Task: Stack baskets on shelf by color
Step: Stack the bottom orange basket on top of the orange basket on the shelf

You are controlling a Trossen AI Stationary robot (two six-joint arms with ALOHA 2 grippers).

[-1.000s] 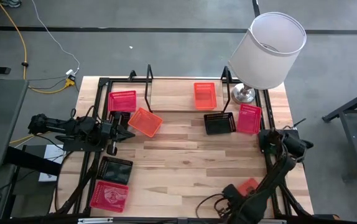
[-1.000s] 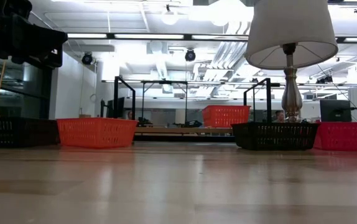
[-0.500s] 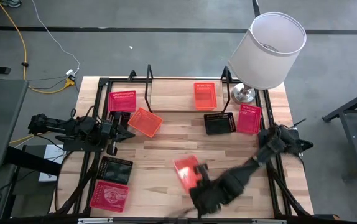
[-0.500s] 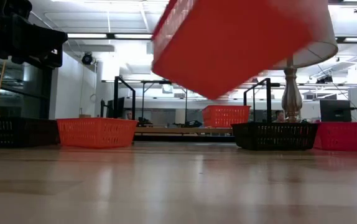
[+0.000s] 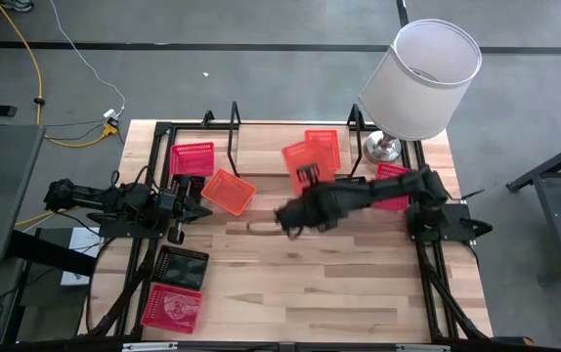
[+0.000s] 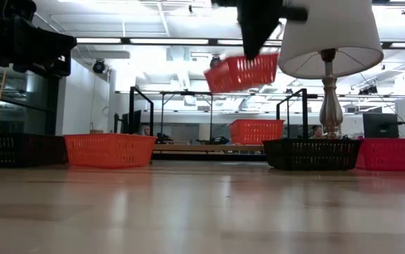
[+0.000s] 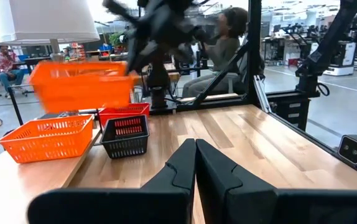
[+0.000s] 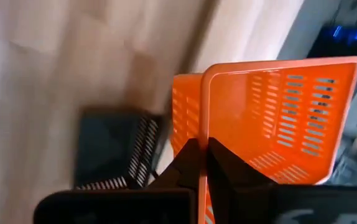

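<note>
Right hand (image 5: 300, 182), clamped on an orange basket (image 5: 301, 162), is held above the shelf (image 5: 234, 127); left hand (image 5: 194, 208) is closed.

Lamp (image 5: 419, 78) beside shelf (image 5: 234, 127)

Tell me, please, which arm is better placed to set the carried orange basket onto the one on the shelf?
Right: the right gripper already grips the carried orange basket beside the shelf's orange basket; the left gripper waits, shut.
</note>
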